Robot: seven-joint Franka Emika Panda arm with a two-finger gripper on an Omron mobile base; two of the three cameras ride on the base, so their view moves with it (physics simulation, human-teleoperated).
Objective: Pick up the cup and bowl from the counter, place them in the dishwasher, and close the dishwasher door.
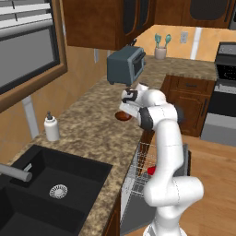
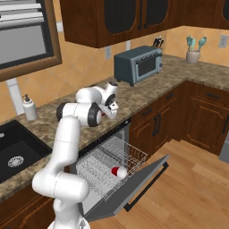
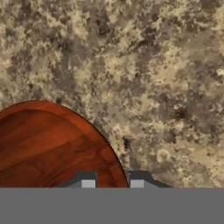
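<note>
Claw (image 3: 112,183) narrow, fingertips straddling bowl (image 3: 52,146) rim, one inside, one outside; bowl on counter (image 3: 153,74).

I count one bowl (image 3: 48,144), one cup (image 2: 119,172), one soap bottle (image 1: 51,127), one toaster oven (image 2: 137,65), two utensils (image 2: 196,42).

Round reddish-brown wood-grain bowl (image 3: 48,144), lower left of the hand view, looked glossy. Brown-speckled granite counter (image 3: 153,78) looked mottled, polished stone. White wire dishwasher rack (image 2: 112,163) appeared thin metal.
</note>
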